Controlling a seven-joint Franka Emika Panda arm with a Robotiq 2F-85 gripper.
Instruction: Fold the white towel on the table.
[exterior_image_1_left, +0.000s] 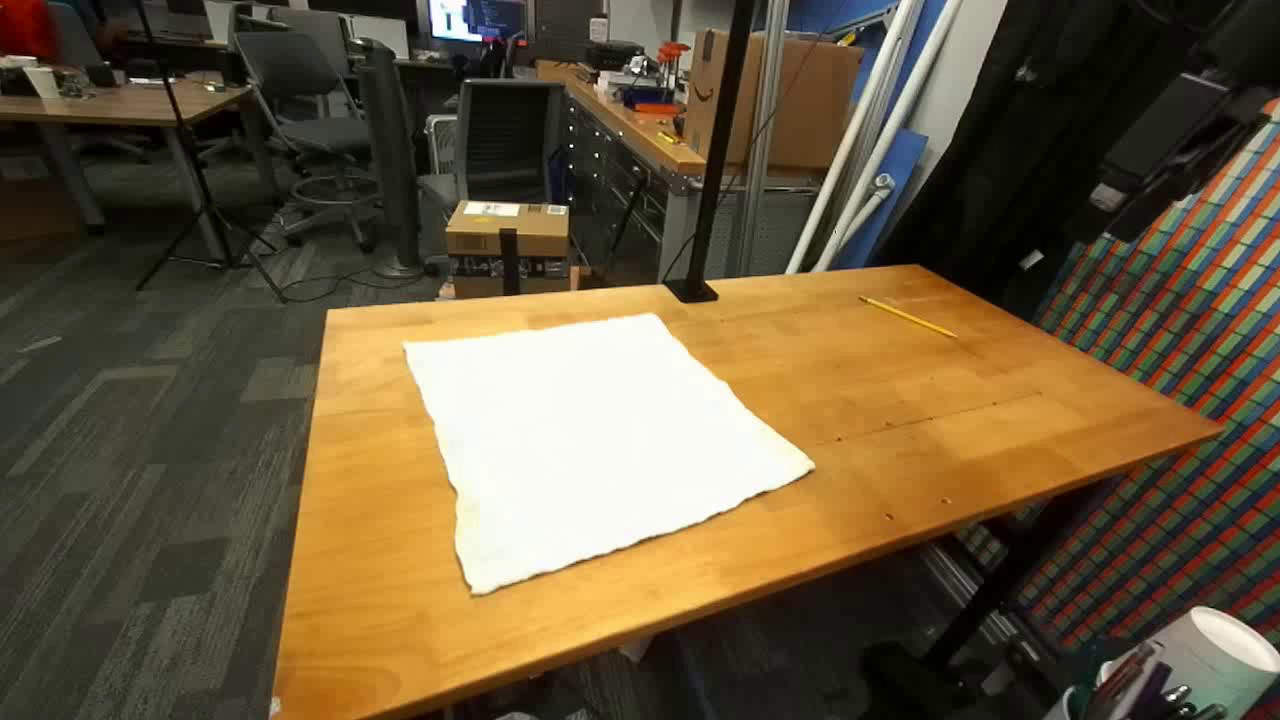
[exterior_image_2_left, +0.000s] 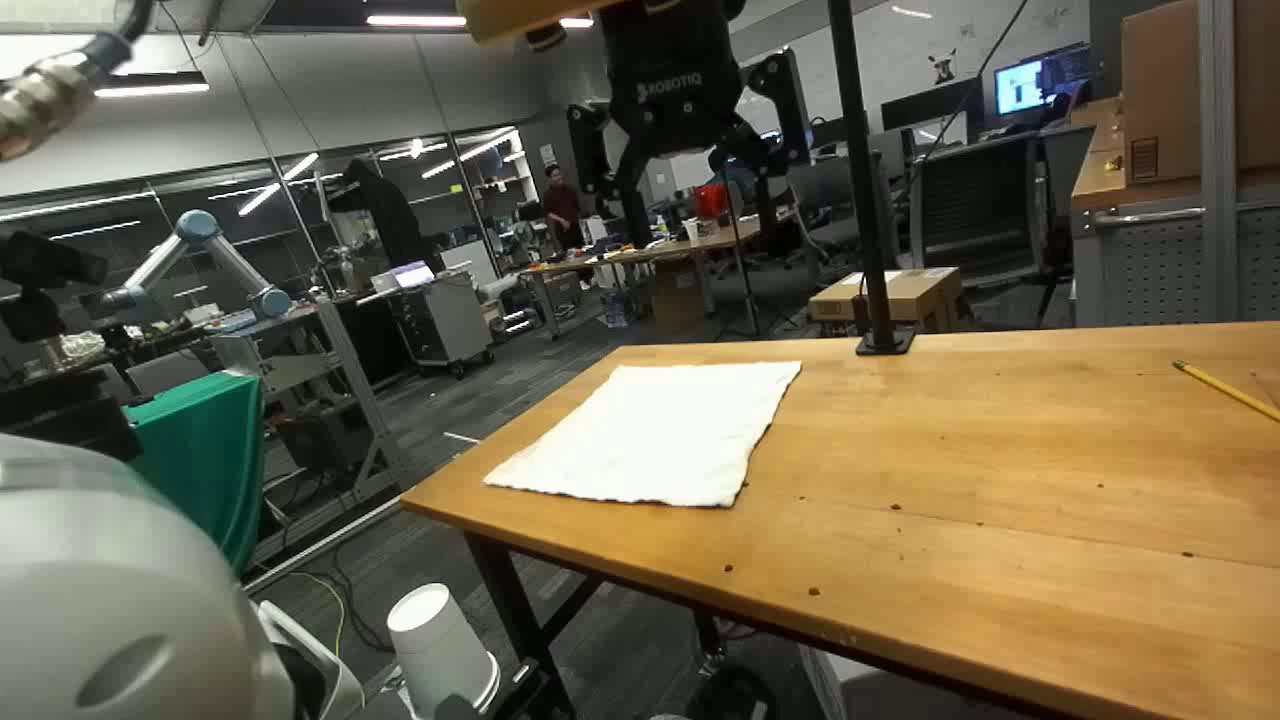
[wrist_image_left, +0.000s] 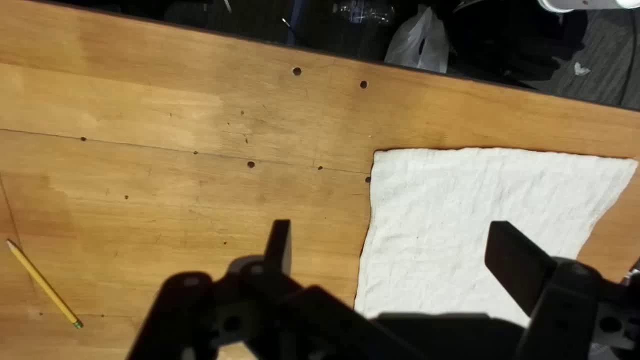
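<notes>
The white towel lies flat and spread out on the wooden table. It shows as a rough square with slightly wavy edges, also in an exterior view and in the wrist view. My gripper is open and empty, high above the table, with its fingers pointing down. In the wrist view the gripper has one finger over bare wood and one over the towel, with the towel's edge between them. The gripper's body hides the towel's lower part there.
A yellow pencil lies on the table, away from the towel; it also shows in the wrist view. A black post stands at the table's far edge. A white cup stands below the table's near side.
</notes>
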